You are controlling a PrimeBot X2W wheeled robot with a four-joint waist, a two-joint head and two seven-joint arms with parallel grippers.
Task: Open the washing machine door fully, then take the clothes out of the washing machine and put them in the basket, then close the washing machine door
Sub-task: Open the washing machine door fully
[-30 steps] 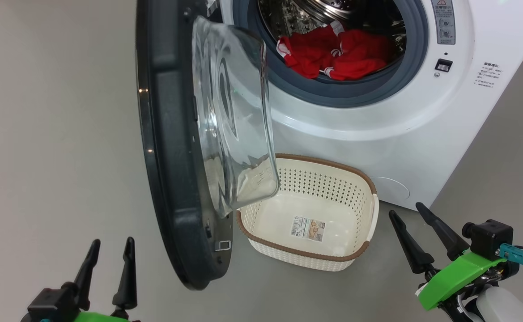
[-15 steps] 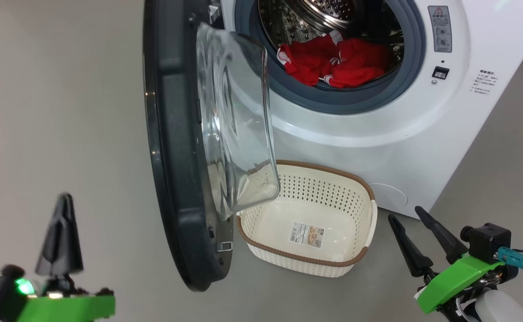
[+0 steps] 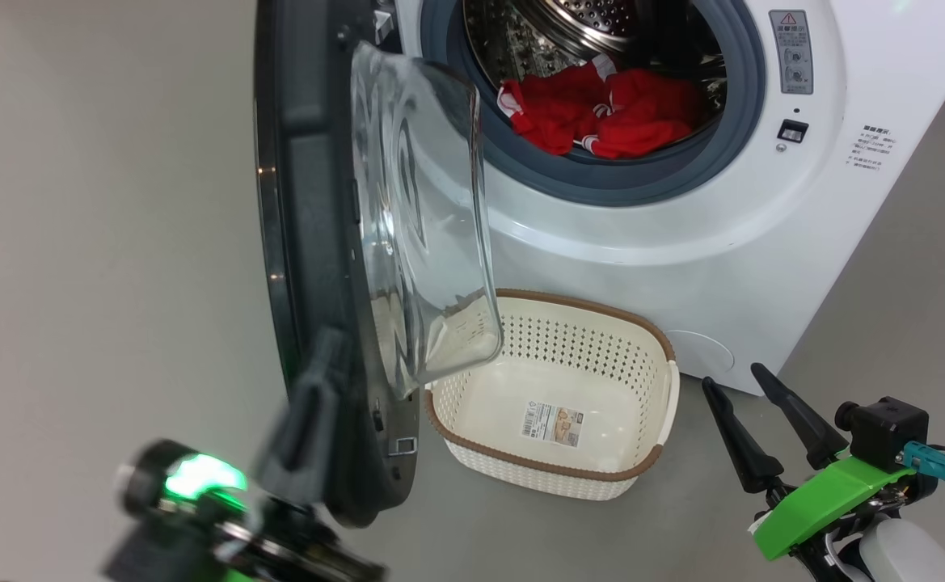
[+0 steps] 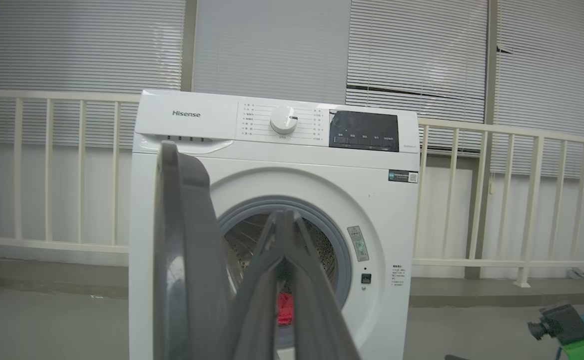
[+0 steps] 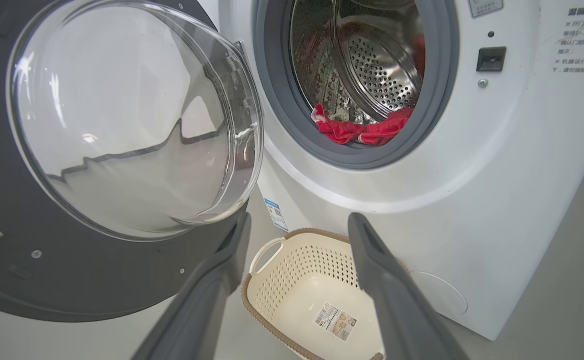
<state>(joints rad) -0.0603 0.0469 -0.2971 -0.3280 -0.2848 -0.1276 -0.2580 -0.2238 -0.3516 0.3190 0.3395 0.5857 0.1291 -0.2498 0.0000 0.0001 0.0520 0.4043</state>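
Observation:
The washing machine has its door swung out, edge-on to me, with the glass bowl facing the drum. Red clothes lie at the drum's front lip, also in the right wrist view. The cream basket sits on the floor below the opening, partly behind the glass. My left gripper, blurred, is at the door's lower rim; its fingers meet at the tips, shut on nothing. My right gripper is open, right of the basket; it points at the washer's lower front.
Grey floor spreads left of the door and right of the machine. A cream railing and window blinds stand behind the washer. A blue label sticker is on the washer's front, and the door latch slot lies right of the opening.
My left arm has swung right from the lower left corner to the door's lower rim, and its fingers have closed. The view has shifted slightly. The right gripper has hardly moved.

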